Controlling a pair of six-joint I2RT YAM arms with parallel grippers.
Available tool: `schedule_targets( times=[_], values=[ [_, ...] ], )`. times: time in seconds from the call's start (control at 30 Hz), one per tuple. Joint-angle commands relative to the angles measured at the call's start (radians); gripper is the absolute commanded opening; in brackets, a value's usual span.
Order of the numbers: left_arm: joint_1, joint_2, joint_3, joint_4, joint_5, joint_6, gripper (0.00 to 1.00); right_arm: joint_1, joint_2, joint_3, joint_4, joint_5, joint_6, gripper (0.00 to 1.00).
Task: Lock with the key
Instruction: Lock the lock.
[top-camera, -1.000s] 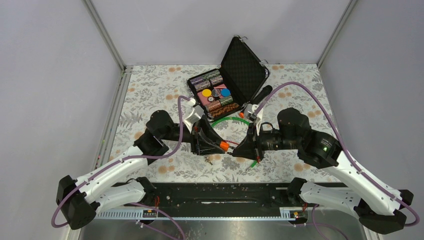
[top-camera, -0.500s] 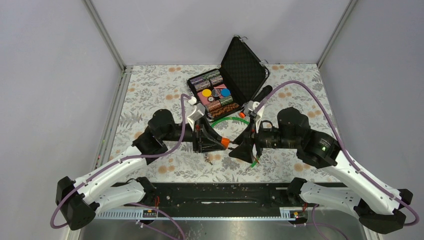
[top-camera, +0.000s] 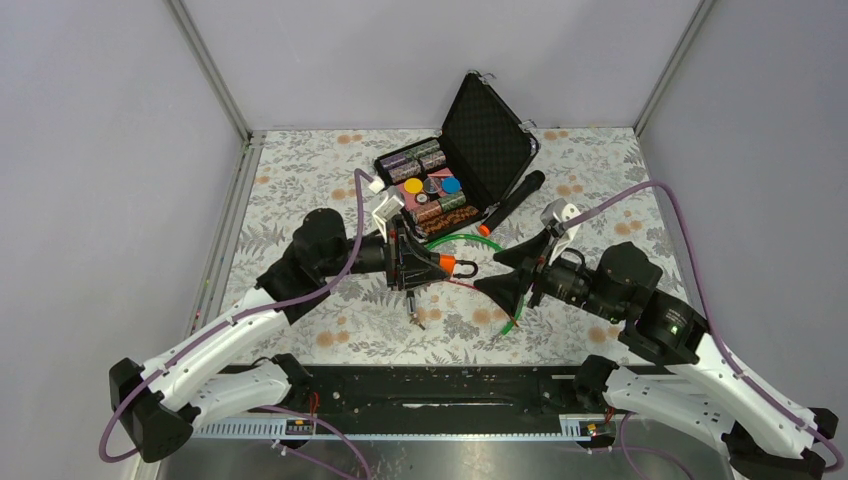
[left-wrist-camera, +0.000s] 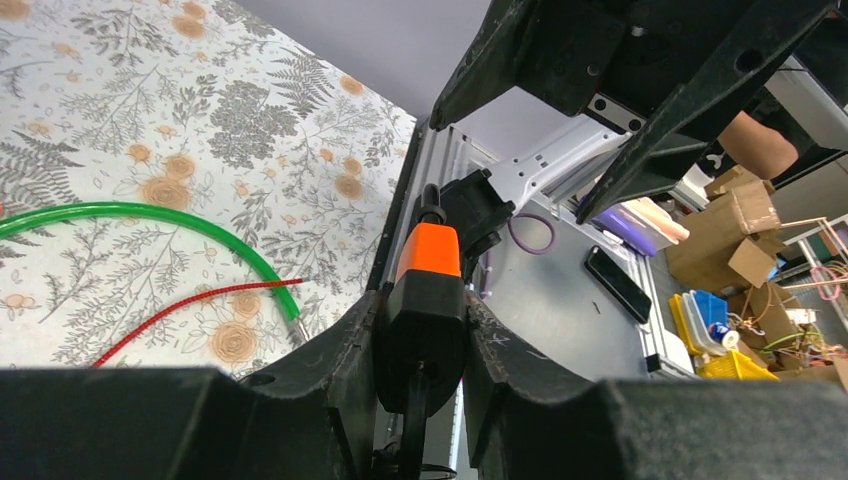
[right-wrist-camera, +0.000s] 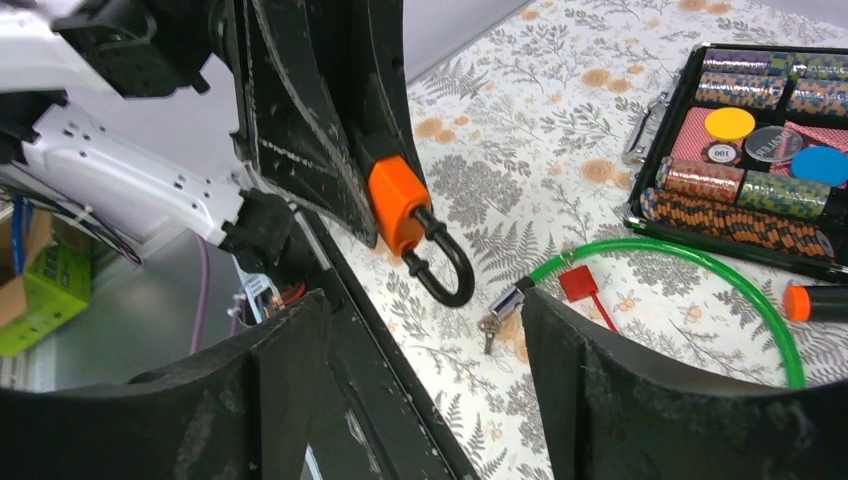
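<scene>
My left gripper (top-camera: 432, 268) (left-wrist-camera: 425, 305) is shut on an orange and black padlock (top-camera: 447, 265) (left-wrist-camera: 430, 250) (right-wrist-camera: 395, 205), held above the table. The padlock's black shackle (right-wrist-camera: 450, 270) points at the right gripper, and one end looks free. A dark thin piece (left-wrist-camera: 415, 410) sticks out of the lock's underside. The key (right-wrist-camera: 489, 330), tiny and silvery, lies on the cloth beside the metal end of the green cable loop (right-wrist-camera: 700, 270) (top-camera: 470, 238) (left-wrist-camera: 150, 213). My right gripper (top-camera: 490, 273) (right-wrist-camera: 422, 310) stands open and empty, to the right of the shackle.
The small silvery key shows below the left gripper. An open black case (top-camera: 455, 160) with poker chips stands at the back. A black marker with an orange tip (top-camera: 510, 203) lies beside it. A red tag on a cord (right-wrist-camera: 578, 283) lies inside the loop.
The right gripper, shut at the padlock's shackle a second ago, has opened and drawn back to the right. The left gripper has shifted slightly back with the padlock.
</scene>
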Motion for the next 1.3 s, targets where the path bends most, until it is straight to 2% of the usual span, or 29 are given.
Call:
schedule_targets(
  times=[0.0, 0.37, 0.6, 0.73, 0.83, 0.9, 1.07, 1.27],
  values=[
    [0.003, -0.024, 0.062, 0.085, 0.029, -0.074, 0.00, -0.001, 0.013, -0.010, 0.126, 0.023, 0.085, 0.74],
    [0.003, -0.066, 0.072, 0.121, 0.080, -0.127, 0.00, -0.001, 0.026, -0.008, 0.134, -0.020, 0.107, 0.65],
    [0.003, -0.084, 0.083, 0.131, 0.094, -0.150, 0.00, -0.001, 0.033, -0.006, 0.145, -0.111, 0.104, 0.62],
    [0.003, -0.096, 0.089, 0.130, 0.094, -0.158, 0.00, -0.001, 0.026, -0.028, 0.194, -0.162, 0.104, 0.48],
    [0.003, -0.106, 0.093, 0.125, 0.108, -0.162, 0.00, -0.001, 0.018, -0.040, 0.223, -0.161, 0.099, 0.42],
    [0.004, -0.111, 0.096, 0.124, 0.120, -0.164, 0.00, -0.001, 0.016, -0.036, 0.231, -0.164, 0.095, 0.41],
    [0.003, -0.118, 0.092, 0.119, 0.122, -0.163, 0.00, -0.001, 0.026, -0.028, 0.259, -0.199, 0.102, 0.49],
    [0.003, -0.112, 0.092, 0.120, 0.124, -0.163, 0.00, -0.001, 0.039, -0.020, 0.279, -0.230, 0.107, 0.46]
  ],
)
